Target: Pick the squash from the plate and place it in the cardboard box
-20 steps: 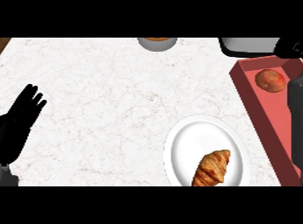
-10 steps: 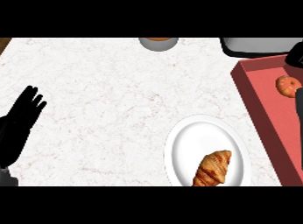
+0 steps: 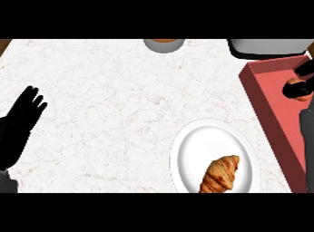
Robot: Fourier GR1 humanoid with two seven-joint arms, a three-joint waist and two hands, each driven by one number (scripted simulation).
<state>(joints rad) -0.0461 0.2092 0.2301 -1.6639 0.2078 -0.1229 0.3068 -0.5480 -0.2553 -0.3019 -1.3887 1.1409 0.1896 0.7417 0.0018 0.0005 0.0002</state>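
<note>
We see the counter (image 3: 113,104) evenly and brightly lit, with no glare; the plate (image 3: 210,140) casts only a faint shadow (the far edge objects look slightly soft).

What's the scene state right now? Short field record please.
surface: white marble counter
plate: white, holds a croissant
box: red tray-like, at right edge
right robot hand: over the box, curled round an orange object
left robot hand: open, resting at left edge
far edge: bowl, dark-rimmed container
</note>
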